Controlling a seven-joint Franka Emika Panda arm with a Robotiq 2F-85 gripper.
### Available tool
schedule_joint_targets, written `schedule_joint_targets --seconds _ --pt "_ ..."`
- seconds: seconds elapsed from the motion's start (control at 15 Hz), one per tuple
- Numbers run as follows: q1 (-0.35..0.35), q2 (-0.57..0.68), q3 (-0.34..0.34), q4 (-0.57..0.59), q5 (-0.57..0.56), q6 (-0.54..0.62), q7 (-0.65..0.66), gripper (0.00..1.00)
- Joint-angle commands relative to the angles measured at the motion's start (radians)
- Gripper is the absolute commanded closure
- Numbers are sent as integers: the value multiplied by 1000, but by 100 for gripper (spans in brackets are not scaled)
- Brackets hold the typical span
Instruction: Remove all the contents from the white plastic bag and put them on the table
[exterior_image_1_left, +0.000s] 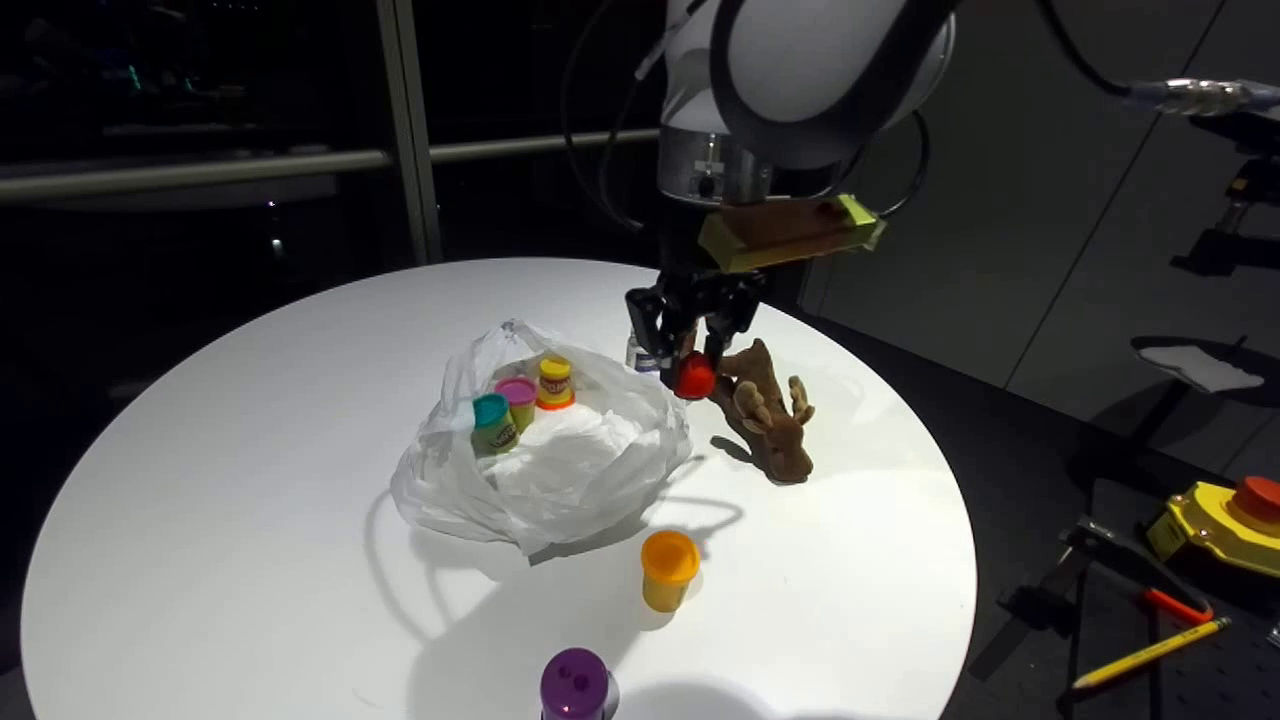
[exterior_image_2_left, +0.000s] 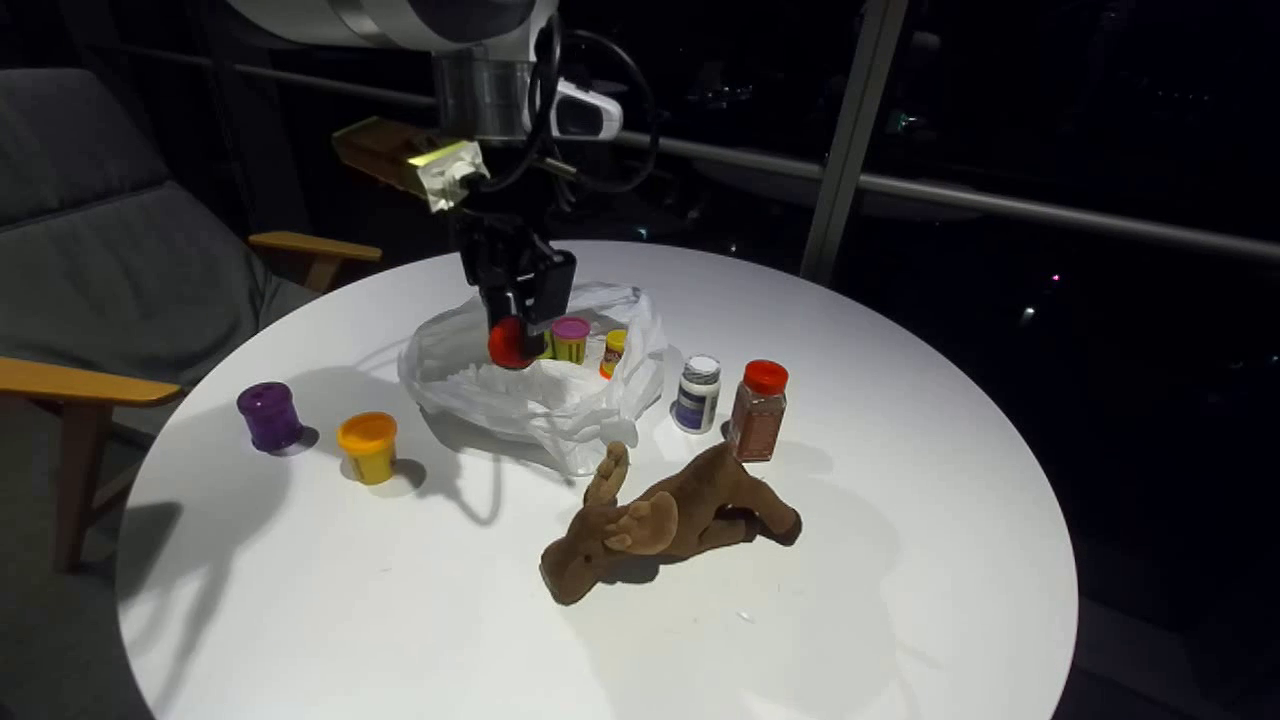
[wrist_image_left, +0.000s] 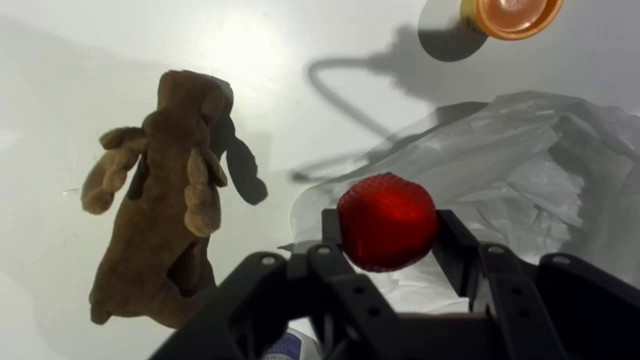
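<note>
The white plastic bag (exterior_image_1_left: 600, 495) lies open and crumpled on the round table; it also shows in an exterior view (exterior_image_2_left: 590, 435) and in the wrist view (wrist_image_left: 505, 155). Inside it are a teal-lidded tub (exterior_image_1_left: 494, 425), a pink-lidded tub (exterior_image_1_left: 518, 400) and a yellow tub (exterior_image_1_left: 555, 383). My gripper (wrist_image_left: 387, 222) is shut on a red round object with a dimpled surface (wrist_image_left: 386, 220), which looks like a strawberry. It holds this raised above the table, over the bag's edge in the wrist view. The teal lid is hidden behind the gripper in an exterior view.
On the white table (exterior_image_2_left: 450, 620) lies a brown plush moose (exterior_image_2_left: 690, 505) beside the bag. A white bottle (exterior_image_2_left: 697, 395) and a red-lidded jar (exterior_image_2_left: 758, 415) stand near it. An orange tub (exterior_image_2_left: 368, 450) and a purple container (exterior_image_2_left: 270, 416) stand on the bag's other side.
</note>
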Motion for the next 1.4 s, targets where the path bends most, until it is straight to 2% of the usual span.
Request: schedule_joint_targets --seconds 0.0,0.2,0.47,0.6,0.67,0.73,0.93,1.0,1.33 --pt "-33 -29 25 -115 6 88 -20 76" --pt "-32 20 -1 -124 -32 115 3 76" --pt "-66 69 -4 -109 -8 91 -36 76" --pt "-58 90 -28 -100 -50 72 -28 76" --pt "-48 98 -44 -95 -77 56 -19 26" --pt "-40 106 -57 -90 -103 43 -15 25" --pt "-42 100 -57 -79 -138 17 -29 4" --pt "-44 89 -49 -76 -136 16 -33 0" --pt "-69 33 23 15 -36 -51 -62 0"
